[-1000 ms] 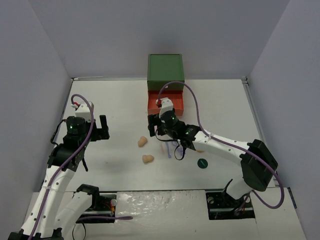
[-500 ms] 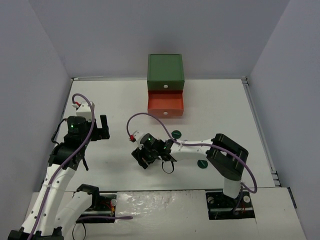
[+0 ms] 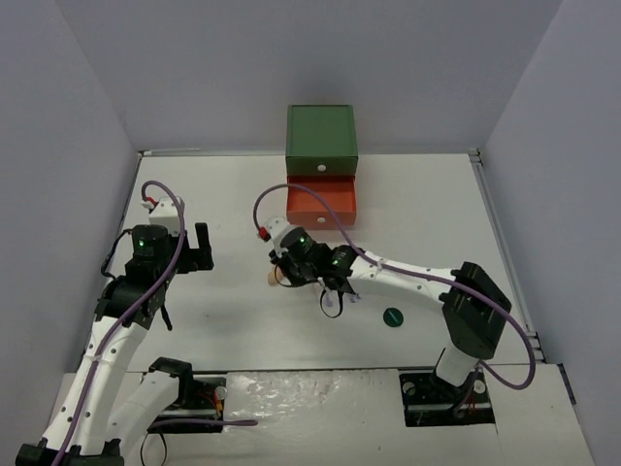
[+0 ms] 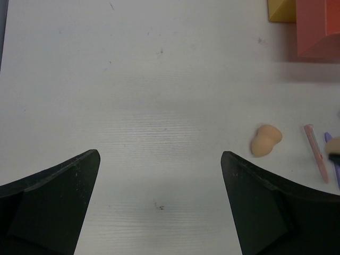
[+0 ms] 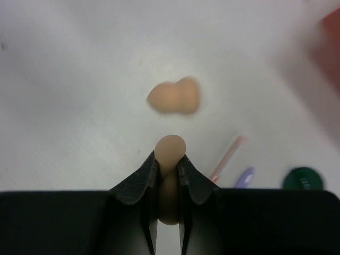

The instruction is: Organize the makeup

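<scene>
White table (image 3: 223, 194) fills the floor of a grey-walled enclosure, with a green drawer box (image 3: 321, 136) at its far edge, middle, and an orange drawer (image 3: 321, 202) pulled out toward the arms.

The right gripper (image 5: 170, 159) reaches across to the middle of the table, on the near side of that drawer. Its fingers (image 5: 139, 183) are pinched almost together on a tan held sponge (image 5: 170, 147), whose rounded end pokes out past the tips.

A second tan loose sponge (image 5: 174, 97) lies on the table just past the held one, apart from it. To the right of the right gripper lie a pale orange stick (image 5: 228, 156), a lilac tool (image 5: 244, 177) and, further right, a dark green disc (image 3: 392, 316).

The left gripper (image 4: 160, 154) hangs over the left part of the table with its fingers (image 4: 79, 175) spread wide and nothing between them. From its wrist camera the loose sponge shows to the right, with the pale orange stick further right, beside it.
</scene>
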Controlling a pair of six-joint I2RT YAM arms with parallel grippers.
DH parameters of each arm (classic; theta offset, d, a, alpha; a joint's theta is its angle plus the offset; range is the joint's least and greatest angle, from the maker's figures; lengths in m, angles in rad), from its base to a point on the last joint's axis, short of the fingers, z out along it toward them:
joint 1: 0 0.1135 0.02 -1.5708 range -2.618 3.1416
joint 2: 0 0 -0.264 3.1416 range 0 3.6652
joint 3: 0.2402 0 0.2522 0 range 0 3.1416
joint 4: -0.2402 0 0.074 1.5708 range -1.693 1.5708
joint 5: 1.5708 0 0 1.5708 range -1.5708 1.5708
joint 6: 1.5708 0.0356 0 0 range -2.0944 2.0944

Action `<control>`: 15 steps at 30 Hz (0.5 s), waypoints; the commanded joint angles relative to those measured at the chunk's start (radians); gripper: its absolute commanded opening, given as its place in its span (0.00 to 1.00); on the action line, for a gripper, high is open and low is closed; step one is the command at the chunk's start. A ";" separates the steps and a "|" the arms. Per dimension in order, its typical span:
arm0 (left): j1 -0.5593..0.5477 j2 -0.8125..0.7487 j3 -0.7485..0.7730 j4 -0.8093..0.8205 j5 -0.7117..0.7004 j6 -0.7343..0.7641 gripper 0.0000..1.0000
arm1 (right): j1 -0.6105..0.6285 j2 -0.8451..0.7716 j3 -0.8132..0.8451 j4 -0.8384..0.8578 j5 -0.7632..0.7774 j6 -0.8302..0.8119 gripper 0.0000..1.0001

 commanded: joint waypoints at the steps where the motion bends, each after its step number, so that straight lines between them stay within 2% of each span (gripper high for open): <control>1: 0.006 0.004 0.045 0.044 -0.005 -0.007 0.97 | -0.149 -0.120 0.175 0.017 0.136 -0.054 0.00; 10: 0.006 0.003 0.044 0.044 -0.005 -0.007 0.97 | -0.373 0.079 0.437 0.037 0.087 -0.094 0.11; 15: 0.006 0.000 0.044 0.044 -0.004 -0.007 0.97 | -0.404 0.198 0.542 0.041 0.065 -0.093 0.28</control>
